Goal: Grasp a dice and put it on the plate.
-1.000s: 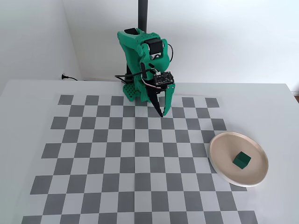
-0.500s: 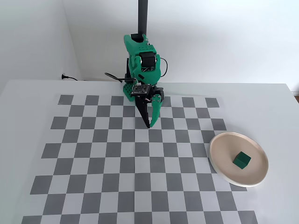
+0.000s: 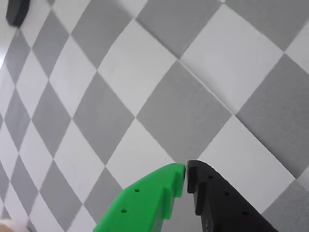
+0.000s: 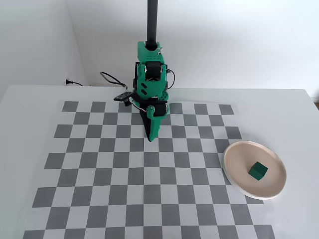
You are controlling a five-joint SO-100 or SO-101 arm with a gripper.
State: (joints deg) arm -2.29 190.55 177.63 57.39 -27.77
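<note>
In the fixed view a small dark green dice [image 4: 258, 171] sits inside the round pale pink plate [image 4: 239, 154] at the right of the checkered mat. My gripper [image 4: 151, 138] hangs folded near the arm's base at the back middle, pointing down over the mat, far left of the plate. In the wrist view the gripper [image 3: 186, 175] has a green finger [image 3: 149, 203] and a black finger [image 3: 222, 203] with tips touching; it is shut and empty. The dice is out of the wrist view, but the plate's edge shows at its bottom left corner.
A grey-and-white checkered mat [image 4: 99, 169] covers the white table. A black pole [image 4: 152, 20] rises behind the arm, with cables [image 4: 112, 79] at the back. A dark object [image 3: 17, 12] shows at the wrist view's top left corner.
</note>
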